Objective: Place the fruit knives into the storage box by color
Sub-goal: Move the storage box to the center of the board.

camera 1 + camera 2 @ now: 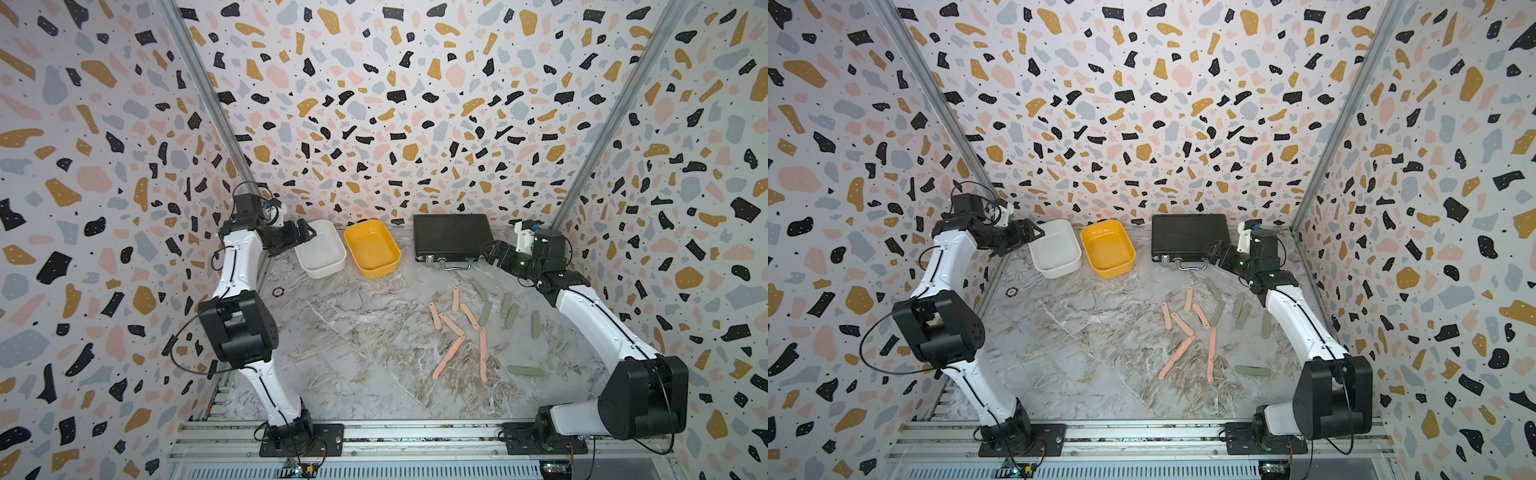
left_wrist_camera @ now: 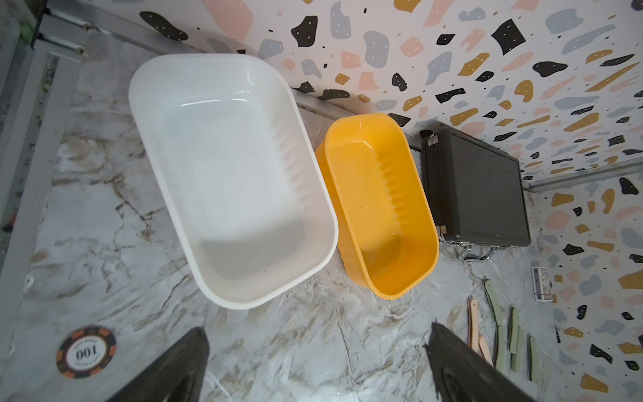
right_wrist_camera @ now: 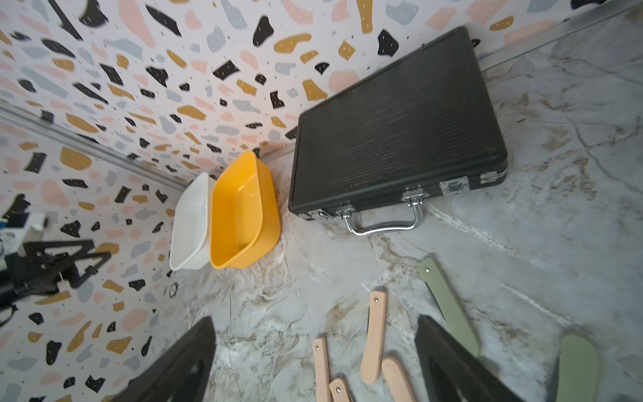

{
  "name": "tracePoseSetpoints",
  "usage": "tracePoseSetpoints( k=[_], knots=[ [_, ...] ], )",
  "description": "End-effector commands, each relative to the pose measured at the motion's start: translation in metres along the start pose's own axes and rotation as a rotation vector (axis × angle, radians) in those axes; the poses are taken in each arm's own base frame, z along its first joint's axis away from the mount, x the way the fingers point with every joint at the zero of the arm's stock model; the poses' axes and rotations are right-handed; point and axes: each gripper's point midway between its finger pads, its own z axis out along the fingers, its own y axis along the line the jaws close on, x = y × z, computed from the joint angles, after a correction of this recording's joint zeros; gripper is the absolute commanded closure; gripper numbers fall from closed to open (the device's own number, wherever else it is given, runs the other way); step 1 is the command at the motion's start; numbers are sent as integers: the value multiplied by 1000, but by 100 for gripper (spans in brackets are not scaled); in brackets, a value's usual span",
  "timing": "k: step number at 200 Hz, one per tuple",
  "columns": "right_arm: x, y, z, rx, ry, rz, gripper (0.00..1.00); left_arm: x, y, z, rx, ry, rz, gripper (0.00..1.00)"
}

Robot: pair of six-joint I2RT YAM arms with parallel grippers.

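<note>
Over at the left in a top view, the left gripper (image 1: 306, 233) hovers at the upper-left corner of the white tub (image 1: 328, 269), its fingers spread wide with nothing between them. Just beside that tub, to its right, sits the mustard-yellow tub (image 1: 376, 272). Further right a black briefcase (image 1: 451, 235) lies flat against the back wall. Below it, right of centre, the knives lie loose on the marble table (image 1: 353, 353). The pink fruit knives (image 1: 451, 324) are scattered, the green fruit knives (image 1: 485, 312) lie to their right, and one lone green knife (image 1: 525, 370) lies lower down. The right gripper (image 1: 490, 252) hangs by the briefcase's right end, fingers apart, holding nothing.
</note>
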Motion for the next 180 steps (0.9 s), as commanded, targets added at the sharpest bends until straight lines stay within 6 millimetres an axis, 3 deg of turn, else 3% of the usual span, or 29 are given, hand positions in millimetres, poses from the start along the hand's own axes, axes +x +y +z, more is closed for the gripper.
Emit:
tracePoseSetpoints(
  k=[1, 29, 83, 180],
  knots=[
    [28, -12, 1, 104, 137, -46, 11, 15, -12, 22, -35, 115, 59, 3],
    [39, -13, 1, 137, 171, -76, 12, 13, -21, 51, -60, 150, 104, 4],
    [55, -14, -4, 155, 218, -107, 12, 27, -34, 103, -94, 219, 177, 3],
    [66, -18, -8, 170, 252, -128, 10, 53, -31, 157, -135, 319, 237, 3]
  ],
)
